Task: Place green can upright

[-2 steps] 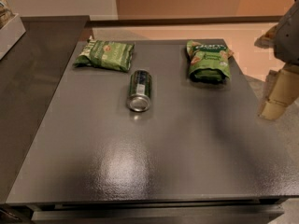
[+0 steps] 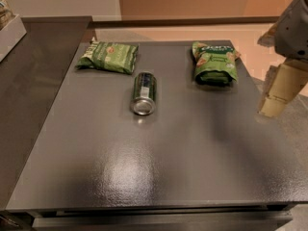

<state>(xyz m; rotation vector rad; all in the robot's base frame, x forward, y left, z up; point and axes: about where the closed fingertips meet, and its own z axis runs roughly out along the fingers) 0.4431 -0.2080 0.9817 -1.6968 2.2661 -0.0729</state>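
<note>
The green can (image 2: 144,93) lies on its side near the middle of the dark grey table (image 2: 144,167). Its silver end faces the front edge and its length runs front to back. My gripper (image 2: 275,97) is at the far right of the camera view, beyond the table's right edge. It hangs well apart from the can, well above it, and holds nothing that I can see. The arm above it is cut off by the frame edge.
A flat green snack bag (image 2: 109,57) lies at the back left of the table, just behind the can. A second green snack bag (image 2: 214,62) lies at the back right. A dark counter (image 2: 29,76) adjoins on the left, with a white box (image 2: 9,35) on it.
My gripper has shifted slightly to the left, toward the table's right edge. The can and the bags have not moved.
</note>
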